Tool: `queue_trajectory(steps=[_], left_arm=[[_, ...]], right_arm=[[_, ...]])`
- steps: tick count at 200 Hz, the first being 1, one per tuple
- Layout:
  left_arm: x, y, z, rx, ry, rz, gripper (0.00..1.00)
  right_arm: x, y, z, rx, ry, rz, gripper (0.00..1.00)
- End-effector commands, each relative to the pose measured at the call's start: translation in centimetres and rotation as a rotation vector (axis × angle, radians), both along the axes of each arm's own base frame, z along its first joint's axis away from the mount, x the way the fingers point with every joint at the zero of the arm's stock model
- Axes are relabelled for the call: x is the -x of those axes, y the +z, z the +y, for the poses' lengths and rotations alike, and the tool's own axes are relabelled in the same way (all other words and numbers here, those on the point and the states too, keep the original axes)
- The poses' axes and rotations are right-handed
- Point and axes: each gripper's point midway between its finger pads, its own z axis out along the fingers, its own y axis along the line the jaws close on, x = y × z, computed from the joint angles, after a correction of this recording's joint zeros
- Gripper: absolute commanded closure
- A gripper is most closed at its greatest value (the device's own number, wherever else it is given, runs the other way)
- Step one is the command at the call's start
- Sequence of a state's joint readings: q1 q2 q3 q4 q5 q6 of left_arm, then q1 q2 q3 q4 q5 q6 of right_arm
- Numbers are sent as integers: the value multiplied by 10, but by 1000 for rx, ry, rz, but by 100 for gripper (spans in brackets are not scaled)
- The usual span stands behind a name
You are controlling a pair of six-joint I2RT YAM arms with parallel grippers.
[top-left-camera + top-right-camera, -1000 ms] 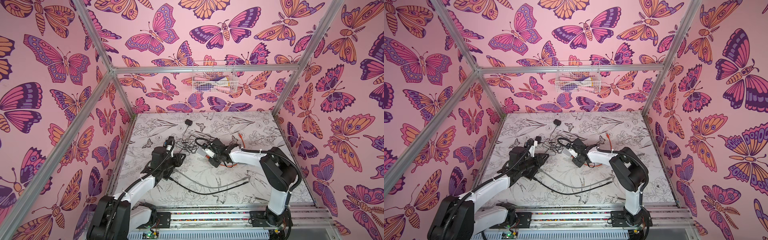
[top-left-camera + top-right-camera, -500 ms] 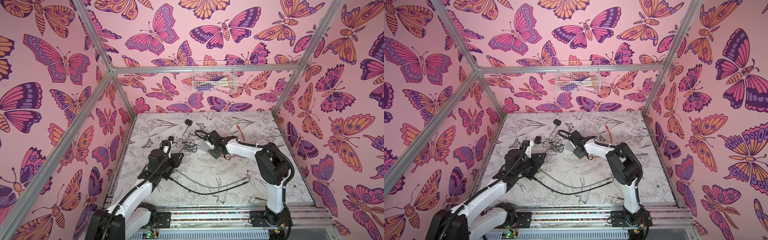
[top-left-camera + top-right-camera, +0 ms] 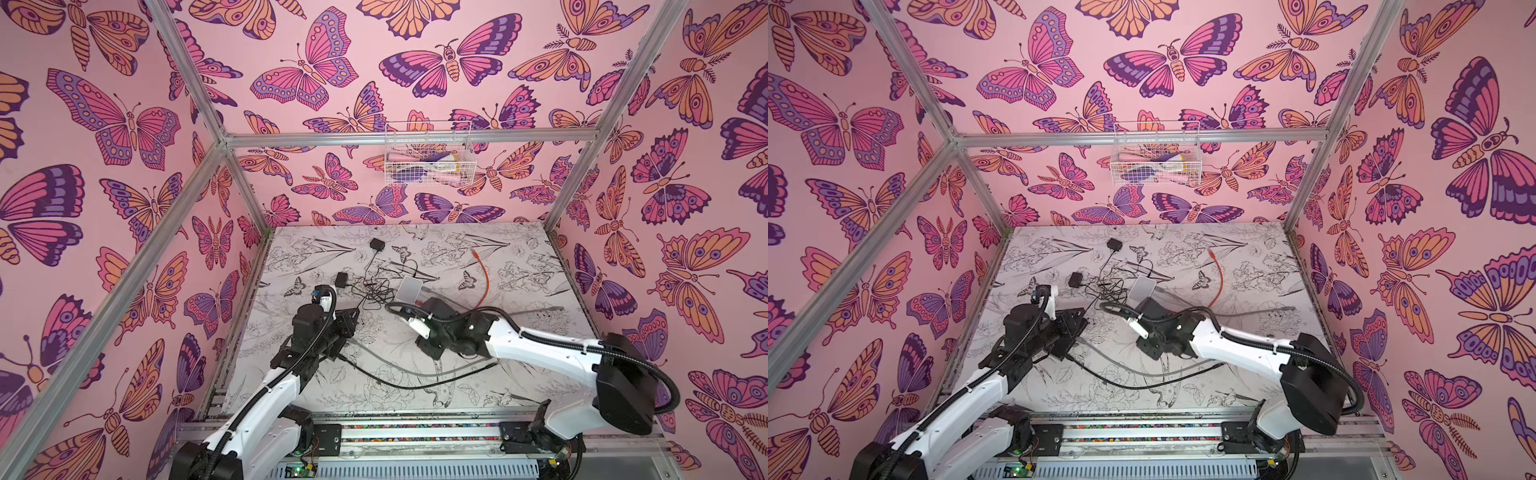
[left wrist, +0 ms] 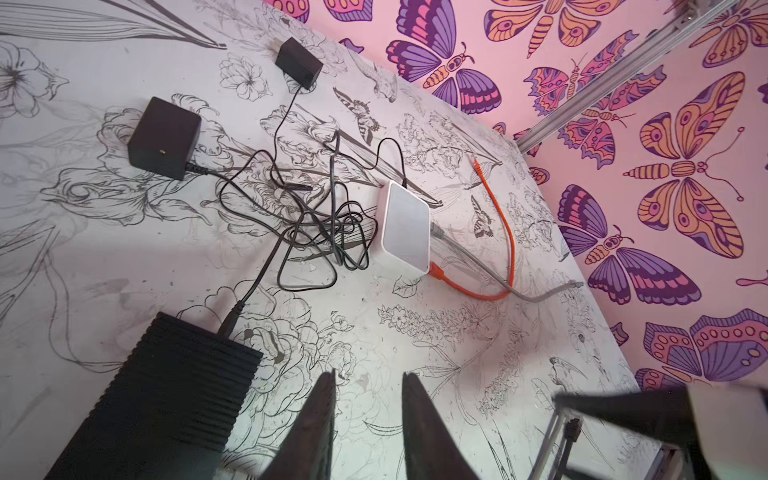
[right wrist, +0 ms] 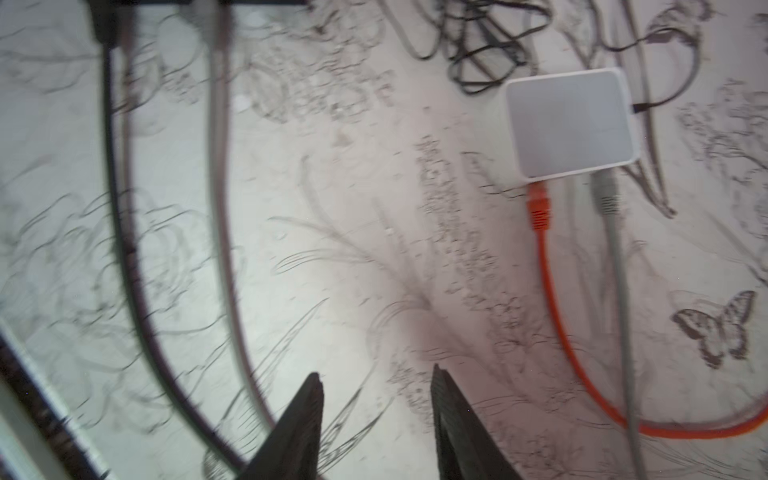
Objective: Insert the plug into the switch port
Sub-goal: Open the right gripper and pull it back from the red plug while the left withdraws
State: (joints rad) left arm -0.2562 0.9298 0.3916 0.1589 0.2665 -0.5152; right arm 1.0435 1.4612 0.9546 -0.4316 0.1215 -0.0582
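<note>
Two pincers hang over the scene, both empty. On the left, the left pincer [image 4: 368,376] hangs with its jaws apart and nothing between them, just beside a ribbed black box [image 4: 158,395]. A tangle of cords [image 4: 324,232] spreads from there toward the middle.

Right of the tangle the switch [image 3: 409,289] lies flat, with nothing holding it. The orange plug [image 5: 539,208] sits in the switch edge that faces the right pincer, seemingly in a port, with a grey plug [image 5: 606,195] beside it. The right pincer [image 5: 376,372] hovers on the near side of the switch, jaws apart and clear of both plugs. The orange cable [image 3: 482,282] curls away to the right and far.

I can't tell from here whether the orange plug's latch has caught. If it hasn't, the springy cable could ease it back out.

The right arm hangs close over that orange cable and the grey one. A careless pull-back could hook either and drag the plug free.

The switch looks light. Any further push on the plug, with the left pincer not bracing it, would likely just skid it into the cords.
</note>
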Motion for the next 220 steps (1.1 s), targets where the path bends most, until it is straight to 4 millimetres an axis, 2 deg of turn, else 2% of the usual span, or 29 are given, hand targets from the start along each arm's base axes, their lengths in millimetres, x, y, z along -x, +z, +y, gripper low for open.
queue_trajectory(steps=[1,24,45,60,63,72,99,148,171,220], left_arm=[[-2,-7,5,-2,30,11,70],[-5,-4,6,-2,35,3,70],[-5,0,6,3,35,-7,70],[-4,2,6,7,36,-16,70],[-4,3,6,7,36,-17,70],[-3,4,6,10,36,-21,70],[0,7,7,22,39,-31,70],[5,11,9,29,45,-47,70],[7,12,9,32,45,-50,71],[11,11,7,45,32,-47,71]], right_arm=[[43,-14,0,31,54,65,52],[69,-31,0,92,75,93,52],[82,-47,2,159,96,86,52],[83,-54,3,190,92,69,53],[83,-63,2,216,90,75,53],[83,-71,1,242,88,79,53],[77,-83,0,287,70,60,53],[43,-88,-5,419,-30,-92,52],[26,-91,-12,472,-88,-110,52],[-16,-78,-20,396,-210,-79,52]])
